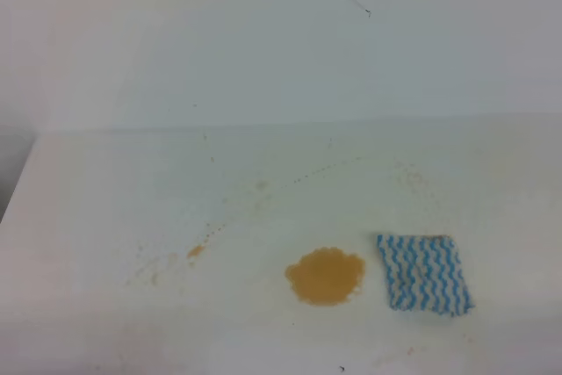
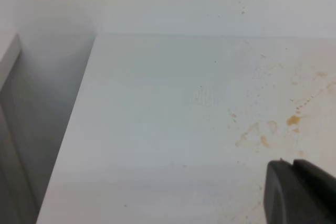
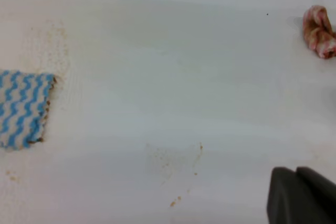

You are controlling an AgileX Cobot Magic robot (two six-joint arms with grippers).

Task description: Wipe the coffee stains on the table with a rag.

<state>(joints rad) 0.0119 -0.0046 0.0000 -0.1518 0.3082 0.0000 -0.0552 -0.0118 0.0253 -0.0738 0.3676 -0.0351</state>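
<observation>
The task stands at its very start: nothing is picked up and the spill is untouched. In the exterior high view the coffee stain, a roundish orange-brown blotch with wavy edges, lies on the white table toward the near edge, a little right of centre. The rag, a small white cloth with blue zigzag stripes, lies flat just beside the blotch at its 3 o'clock, apart from it by a narrow strip of bare tabletop. Faint orange specks trail away from the blotch toward 9 and 10 o'clock; they are not the main spill.

Neither arm shows in the high view. In the right wrist view the right gripper appears as a dark shape at the lower right corner, its fingers pressed together and holding nothing; the rag sits at the left edge of that view, at about 9 o'clock, well apart from it. A crumpled pinkish cloth lies at 2 o'clock. The left gripper shows likewise, its two dark fingers seemingly together, empty.

The next move, as a judgement, belongs to the right arm: spread its fingers, reach to the rag, pinch it, then drag it over the blotch.
</observation>
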